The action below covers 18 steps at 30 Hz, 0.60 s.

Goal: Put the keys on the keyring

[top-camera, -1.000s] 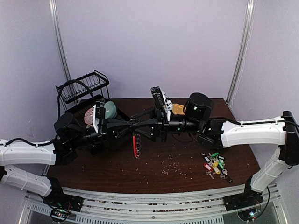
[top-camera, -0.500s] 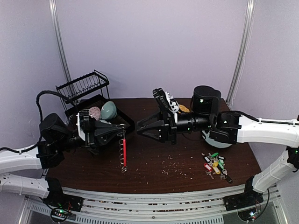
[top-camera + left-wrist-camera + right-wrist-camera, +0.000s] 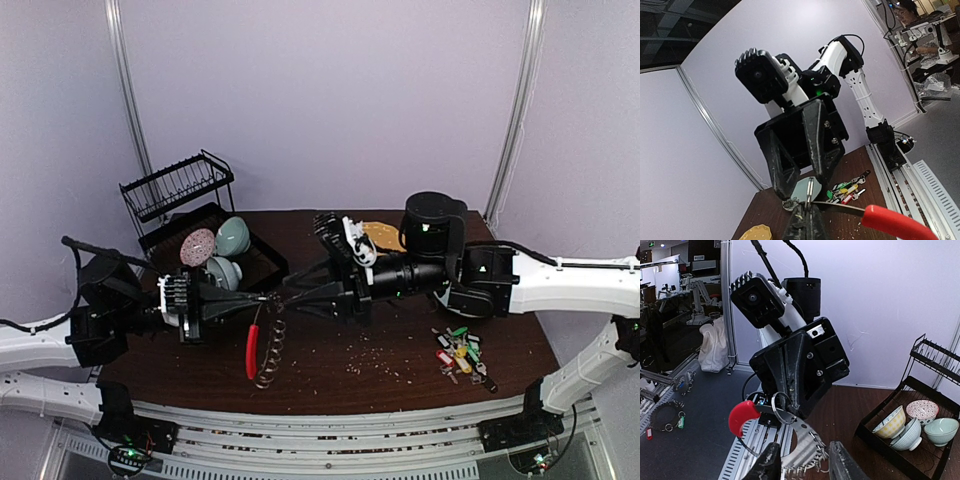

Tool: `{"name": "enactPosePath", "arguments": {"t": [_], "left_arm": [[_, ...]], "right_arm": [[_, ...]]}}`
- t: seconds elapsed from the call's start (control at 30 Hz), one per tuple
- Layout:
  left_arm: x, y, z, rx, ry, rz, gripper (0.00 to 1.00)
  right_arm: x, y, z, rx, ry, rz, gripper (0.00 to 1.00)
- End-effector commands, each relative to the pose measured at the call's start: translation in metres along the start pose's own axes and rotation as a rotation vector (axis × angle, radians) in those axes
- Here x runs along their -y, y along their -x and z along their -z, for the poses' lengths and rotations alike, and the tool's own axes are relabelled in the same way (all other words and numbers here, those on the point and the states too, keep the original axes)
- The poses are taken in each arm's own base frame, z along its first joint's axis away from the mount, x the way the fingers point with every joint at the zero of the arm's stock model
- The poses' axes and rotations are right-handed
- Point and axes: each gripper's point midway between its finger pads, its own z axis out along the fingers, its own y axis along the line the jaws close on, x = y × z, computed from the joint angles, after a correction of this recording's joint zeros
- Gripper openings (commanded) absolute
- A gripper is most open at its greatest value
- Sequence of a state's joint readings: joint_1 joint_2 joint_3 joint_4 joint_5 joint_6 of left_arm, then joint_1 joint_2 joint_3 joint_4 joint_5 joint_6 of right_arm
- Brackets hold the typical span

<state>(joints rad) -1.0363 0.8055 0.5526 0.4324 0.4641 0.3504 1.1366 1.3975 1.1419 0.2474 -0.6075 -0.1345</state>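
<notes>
The keyring (image 3: 262,352), a red arc joined to a band fringed with silver loops, hangs from my left gripper (image 3: 262,300), which is shut on its top. The left wrist view shows those fingers (image 3: 801,222) pinching the band, with the red arc (image 3: 895,225) out to the right. My right gripper (image 3: 287,298) faces it tip to tip, open. In the right wrist view its jaws (image 3: 804,466) straddle the keyring's looped band (image 3: 807,440) with a gap. The keys (image 3: 460,352), with coloured tags, lie in a heap on the table at the right, also in the left wrist view (image 3: 846,189).
A black dish rack (image 3: 178,190) stands at the back left, with bowls (image 3: 230,238) in the tray beside it. A yellow dotted plate (image 3: 380,232) lies at the back behind the right arm. Crumbs are scattered on the dark table (image 3: 380,360).
My left arm has drawn back to the left and the keyring now hangs lower, turned broadside. The right gripper followed it leftward and its jaws have narrowed somewhat.
</notes>
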Motion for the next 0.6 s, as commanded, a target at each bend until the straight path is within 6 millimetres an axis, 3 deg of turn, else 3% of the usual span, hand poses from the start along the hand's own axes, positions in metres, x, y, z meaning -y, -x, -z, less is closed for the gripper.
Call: {"name": "enactPosePath", "arguments": {"t": [0.0, 0.17, 0.3, 0.57], "left_arm": [[-0.011, 0.016, -0.004, 0.011, 0.026, -0.079, 0.0], [-0.013, 0.023, -0.005, 0.033, 0.041, -0.07, 0.0], [-0.013, 0.017, -0.009, 0.0, 0.039, -0.06, 0.0], [-0.021, 0.012, -0.013, -0.044, 0.077, -0.04, 0.0]], "right_arm": [[-0.007, 0.024, 0.004, 0.06, 0.033, 0.049, 0.35], [-0.019, 0.032, 0.005, 0.105, 0.084, 0.075, 0.32], [-0.018, 0.036, 0.006, 0.112, 0.062, 0.094, 0.33], [-0.019, 0.028, -0.002, 0.044, 0.039, 0.145, 0.26]]}}
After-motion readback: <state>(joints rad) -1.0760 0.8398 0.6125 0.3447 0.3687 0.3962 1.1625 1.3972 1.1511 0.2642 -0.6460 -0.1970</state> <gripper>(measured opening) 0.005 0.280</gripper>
